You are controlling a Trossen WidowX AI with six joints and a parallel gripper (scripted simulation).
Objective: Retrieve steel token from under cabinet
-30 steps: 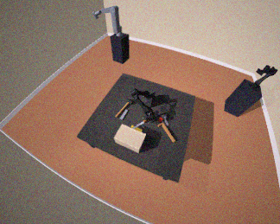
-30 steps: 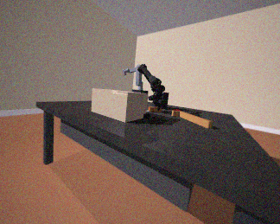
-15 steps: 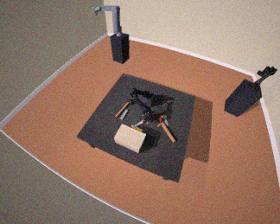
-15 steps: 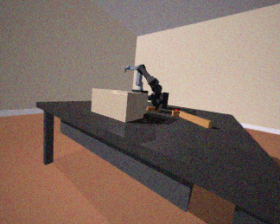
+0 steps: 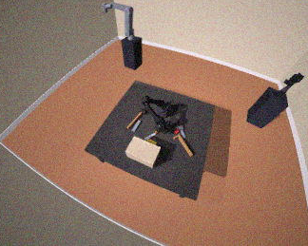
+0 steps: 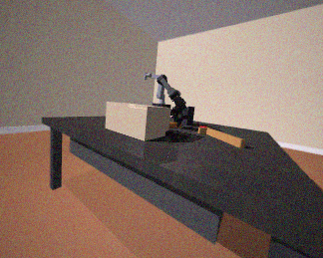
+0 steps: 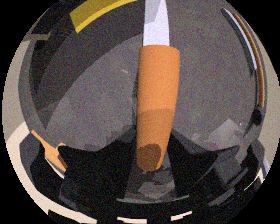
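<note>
The beige cabinet (image 5: pixel 143 152) (image 6: pixel 135 120) stands on the dark table (image 5: pixel 113 139) (image 6: pixel 248 180) near its front edge. My gripper (image 5: pixel 162 129) (image 7: pixel 151 130) is low over the table behind the cabinet. It is shut on a tool with an orange handle (image 7: pixel 156 93) and a flat grey blade (image 7: pixel 156 25). The blade points towards the cabinet and the yellow line of the marked area (image 7: pixel 106 5) (image 5: pixel 151 142). The blade tip lies by that line. The steel token is not in sight in any view.
A second orange-handled tool (image 5: pixel 134 122) lies left of the arm. A longer orange stick (image 5: pixel 186 146) (image 6: pixel 227 137) lies to the right, with a small red thing (image 5: pixel 177 133) at its far end. Two other robot arms on pedestals (image 5: pixel 131 52) (image 5: pixel 267 107) stand on the floor.
</note>
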